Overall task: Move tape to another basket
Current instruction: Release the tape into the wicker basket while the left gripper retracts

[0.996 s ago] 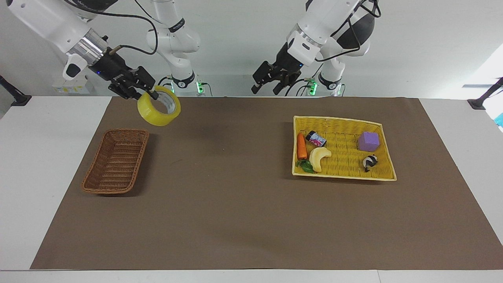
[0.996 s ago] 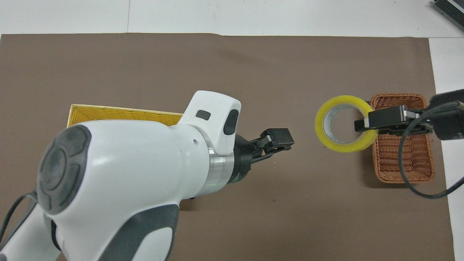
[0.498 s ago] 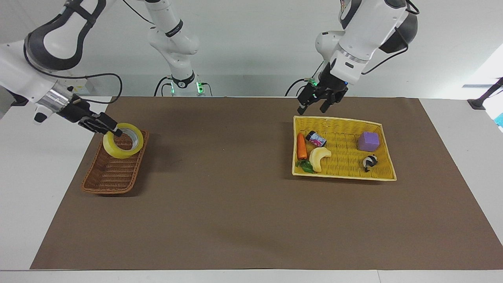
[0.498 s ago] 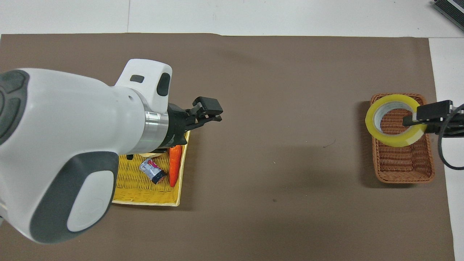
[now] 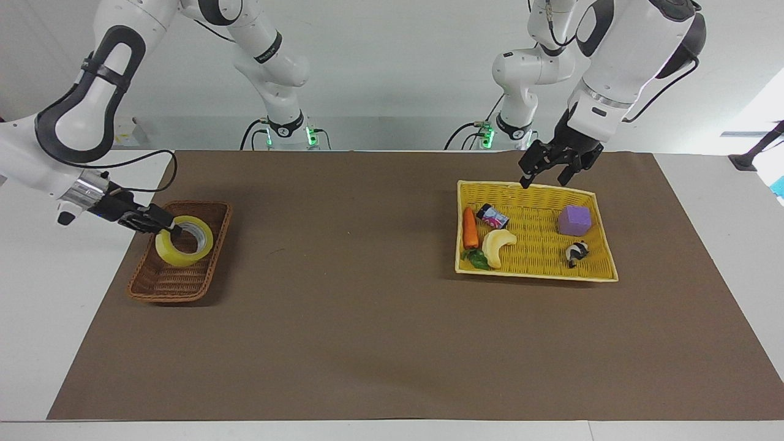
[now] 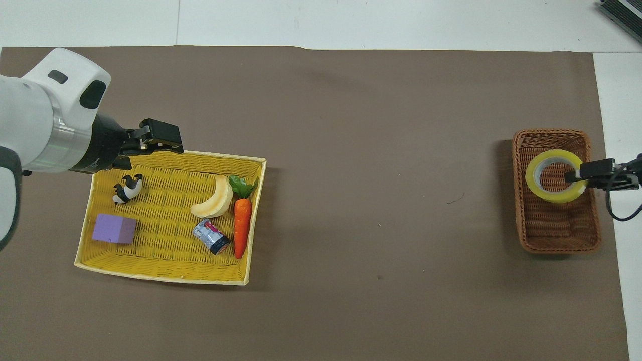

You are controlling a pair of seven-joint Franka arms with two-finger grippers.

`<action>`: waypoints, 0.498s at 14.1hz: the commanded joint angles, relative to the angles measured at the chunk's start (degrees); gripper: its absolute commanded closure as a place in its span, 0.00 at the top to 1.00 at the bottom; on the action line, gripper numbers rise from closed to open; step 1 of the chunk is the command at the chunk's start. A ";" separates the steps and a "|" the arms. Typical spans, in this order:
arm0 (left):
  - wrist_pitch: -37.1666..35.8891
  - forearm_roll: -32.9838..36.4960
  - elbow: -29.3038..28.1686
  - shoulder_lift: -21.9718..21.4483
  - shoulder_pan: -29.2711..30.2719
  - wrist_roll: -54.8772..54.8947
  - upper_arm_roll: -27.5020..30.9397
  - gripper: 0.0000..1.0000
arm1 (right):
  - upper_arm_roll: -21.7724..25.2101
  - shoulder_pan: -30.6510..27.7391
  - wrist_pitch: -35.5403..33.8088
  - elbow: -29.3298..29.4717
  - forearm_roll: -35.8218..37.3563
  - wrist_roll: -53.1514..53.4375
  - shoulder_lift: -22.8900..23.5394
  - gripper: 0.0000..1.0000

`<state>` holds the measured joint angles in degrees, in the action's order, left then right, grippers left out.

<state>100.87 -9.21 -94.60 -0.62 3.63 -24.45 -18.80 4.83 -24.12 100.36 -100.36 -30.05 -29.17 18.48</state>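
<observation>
- Facing view:
  - Gripping the tape (image 5: 184,248) by its wall, the right gripper (image 5: 164,225) has one finger inside the white core and the other outside the yellow band, closed on the roll.
  - The roll is held tilted, hole facing up and toward the table's middle. Whether it rests on the woven floor cannot be told.
  - The basket stands near the middle of the brown mat's short edge at the right arm's end, long axis running from the robots' edge toward the edge away from them.
  - The tape is over the basket's half away from the robots. The right arm reaches in over the basket's long rim on the side of the table's short edge.
  - The left gripper (image 5: 546,170) hovers over the yellow tray's rim away from the robots, fingers spread, holding nothing; this arm waits.
- Overhead view:
  - The tape (image 6: 555,176) shows as a ring over the basket (image 6: 556,235), wholly inside the outline of its rims.
  - The right gripper (image 6: 577,175) pinches the ring's wall on the side toward the table's short edge.
  - Judgement: release is the step in hand, as the roll is held within the outline of the basket's rims, so parting the fingers should leave it in the basket.
  - The left gripper (image 6: 163,143) stands over the tray (image 6: 160,273) at its rim.
</observation>
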 commanded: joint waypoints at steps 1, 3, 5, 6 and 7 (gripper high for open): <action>-1.91 2.26 0.46 -0.70 -0.29 0.10 0.17 1.00 | -0.70 -1.28 1.77 -3.42 -0.98 -4.66 -0.46 0.00; -2.26 3.31 0.55 -0.70 -0.73 0.19 0.26 1.00 | -0.70 -1.37 2.81 -4.31 -0.19 -7.12 -0.29 0.00; -2.96 4.81 1.17 -0.61 -4.22 2.63 4.35 1.00 | -0.70 -1.11 5.36 -5.63 1.12 -9.32 -0.46 0.24; -3.31 4.81 1.17 -0.69 -8.95 5.87 10.91 1.00 | -0.70 -1.02 5.63 -5.63 1.92 -9.24 -0.46 0.65; -4.27 4.72 1.17 -1.04 -14.22 10.17 18.29 1.00 | -0.70 -0.84 5.55 -5.37 2.01 -8.80 -0.37 1.00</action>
<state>99.14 -5.62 -94.15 -0.99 -2.64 -19.93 -11.12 4.78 -24.71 104.74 -104.28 -29.13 -36.83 19.37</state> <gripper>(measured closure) 0.000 0.392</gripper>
